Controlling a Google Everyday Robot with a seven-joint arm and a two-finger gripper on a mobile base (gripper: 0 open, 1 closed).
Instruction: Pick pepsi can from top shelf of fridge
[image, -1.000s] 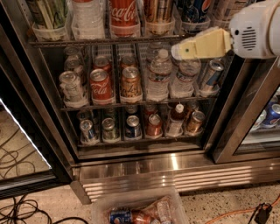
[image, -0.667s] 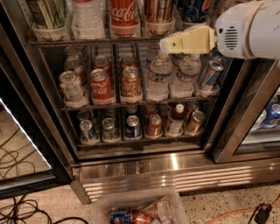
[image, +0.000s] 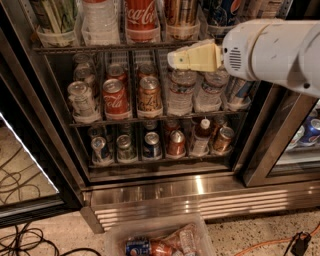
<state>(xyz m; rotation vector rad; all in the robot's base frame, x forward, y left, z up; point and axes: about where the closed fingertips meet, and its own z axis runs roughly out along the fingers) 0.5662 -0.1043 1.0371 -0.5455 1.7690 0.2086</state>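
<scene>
The pepsi can (image: 223, 12) is dark blue and stands second from the right on the top shelf (image: 100, 48), cut off by the top edge of the view. Its round logo shows near the edge. It sits in a clear holder. My gripper (image: 173, 59), cream-coloured on a white arm (image: 272, 50), hovers in front of the open fridge (image: 30, 105). It sits just below the top shelf rail, below and left of the pepsi can, and holds nothing.
A red Coca-Cola can (image: 141, 17), a water bottle and other cans share the top shelf. Lower racks hold cans and water bottles. A clear bin (image: 160, 239) with cans lies on the floor before the steel base (image: 165, 200). Cables (image: 20, 235) lie at left.
My arm and gripper have moved left across the fridge front and dropped slightly. The cans have not moved.
</scene>
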